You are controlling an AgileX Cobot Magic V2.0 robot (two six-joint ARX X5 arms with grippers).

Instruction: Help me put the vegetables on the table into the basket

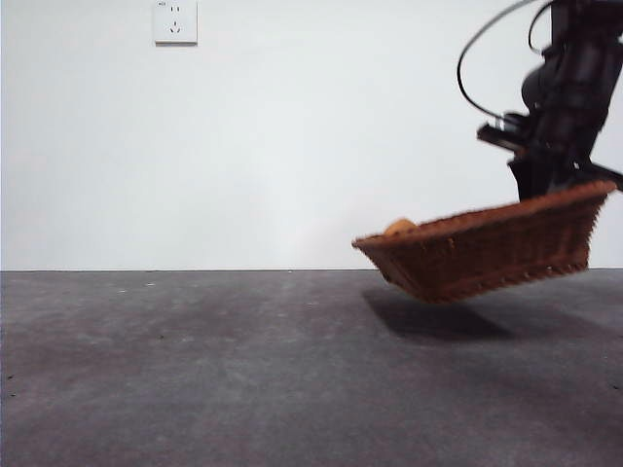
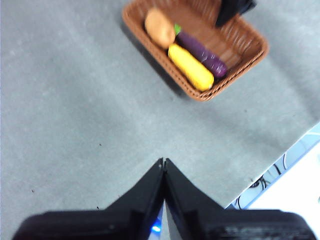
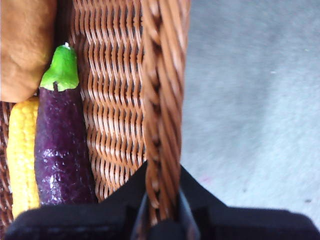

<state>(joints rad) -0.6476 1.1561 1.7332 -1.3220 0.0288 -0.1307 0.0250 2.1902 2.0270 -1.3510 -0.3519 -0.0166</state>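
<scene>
The brown wicker basket [image 1: 487, 253] hangs tilted above the grey table [image 1: 195, 370], its right end higher, casting a shadow beneath. My right gripper [image 1: 545, 185] is shut on the braided rim [image 3: 162, 100] at that raised end. Inside lie the orange-brown potato [image 2: 160, 27], the purple eggplant [image 2: 202, 52] with its green cap, and the yellow corn [image 2: 190, 66]. In the front view only the potato's top [image 1: 399, 227] peeks over the rim. My left gripper [image 2: 163, 162] is shut on nothing, high over bare table, well away from the basket [image 2: 200, 95].
A white wall with a socket [image 1: 175, 21] stands behind the table. In the left wrist view the table's edge cuts across the lower right corner, with cables [image 2: 260, 180] beyond it.
</scene>
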